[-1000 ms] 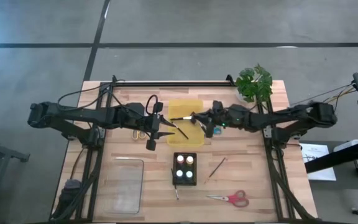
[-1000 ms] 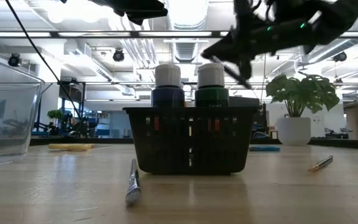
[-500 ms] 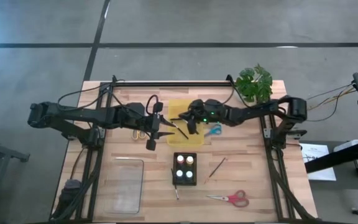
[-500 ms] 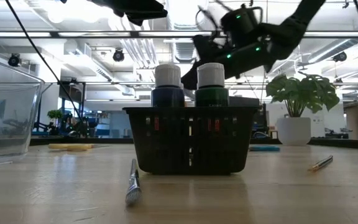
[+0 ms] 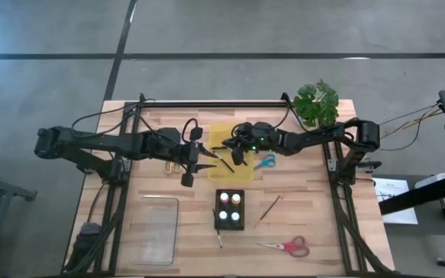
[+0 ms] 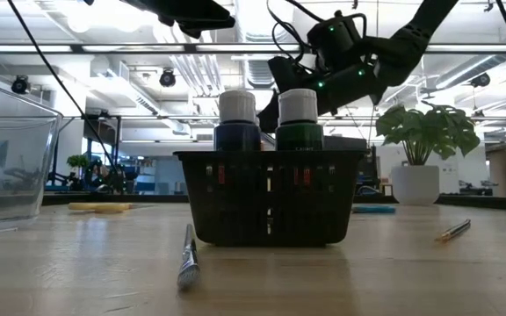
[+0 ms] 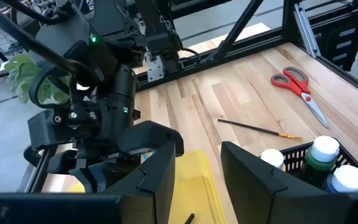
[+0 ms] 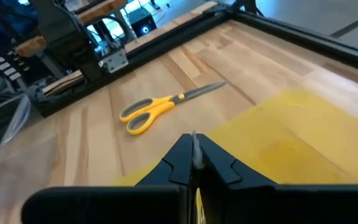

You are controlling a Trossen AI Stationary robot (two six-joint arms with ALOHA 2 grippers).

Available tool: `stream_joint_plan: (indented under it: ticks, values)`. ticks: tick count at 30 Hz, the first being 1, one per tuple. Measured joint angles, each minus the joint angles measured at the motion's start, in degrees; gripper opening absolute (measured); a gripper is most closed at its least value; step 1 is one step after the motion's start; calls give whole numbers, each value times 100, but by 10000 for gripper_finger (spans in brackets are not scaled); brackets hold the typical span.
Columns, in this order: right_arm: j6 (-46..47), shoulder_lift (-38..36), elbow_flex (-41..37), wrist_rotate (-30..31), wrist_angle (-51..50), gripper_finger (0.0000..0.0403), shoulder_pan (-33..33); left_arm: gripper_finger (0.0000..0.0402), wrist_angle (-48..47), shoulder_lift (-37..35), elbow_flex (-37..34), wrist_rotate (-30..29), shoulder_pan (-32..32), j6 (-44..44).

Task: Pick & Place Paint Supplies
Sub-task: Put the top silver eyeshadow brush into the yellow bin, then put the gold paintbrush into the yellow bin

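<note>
A black basket [image 5: 230,208] holds several paint bottles with pale tops [image 6: 237,105]. One thin brush [image 5: 269,207] lies to the basket's right and another [image 5: 219,239] lies near its front. A dark brush [image 5: 224,162] lies slanted on the yellow tray [image 5: 242,131]. My right gripper [image 5: 238,150] hovers over the tray, shut on a thin brush. My left gripper [image 5: 201,160] is at the tray's left edge, open, facing the right one. In the left wrist view its fingers [image 7: 160,177] stand apart with nothing between them. My right gripper pinches a thin paintbrush between its two shut fingers. Only a pale sliver of it [image 8: 193,149] sticks out past the fingertips in the right wrist view. It is held clear above the yellow tray. Which part of the brush is held, I cannot tell.
Yellow scissors [image 5: 172,166] lie under the left arm and blue scissors [image 5: 265,162] lie right of the tray. Red scissors [image 5: 284,247] are near the front edge. A clear container [image 5: 154,228] sits front left and a potted plant [image 5: 315,104] far right.
My right gripper has moved a little toward the table's left, over the yellow tray and closer to the left gripper. Its arm has folded in from the right. The left arm has kept still.
</note>
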Motion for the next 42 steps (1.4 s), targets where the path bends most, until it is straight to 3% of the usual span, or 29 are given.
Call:
stream_joint_plan:
  ticks: [7, 18, 24, 33, 42]
  values:
    - [-42, -2, -13, -18, -212, 24, 0, 138, 0, 0, 0, 2, 0, 2]
    - [-257, -99, -34, -105, -298, 173, -2, 138, 0, 0, 0, 0, 0, 13]
    - [-593, -1108, -111, -200, -1788, 203, 124, 138, -146, 0, 0, 1, 0, 17]
    - [-1500, -2724, -374, -138, -4253, 205, 1573, 138, -180, 0, 0, 2, 0, 0]
    - [-1589, -2978, -378, -125, -4357, 205, 3091, 138, -173, 0, 0, 3, -4, -23]
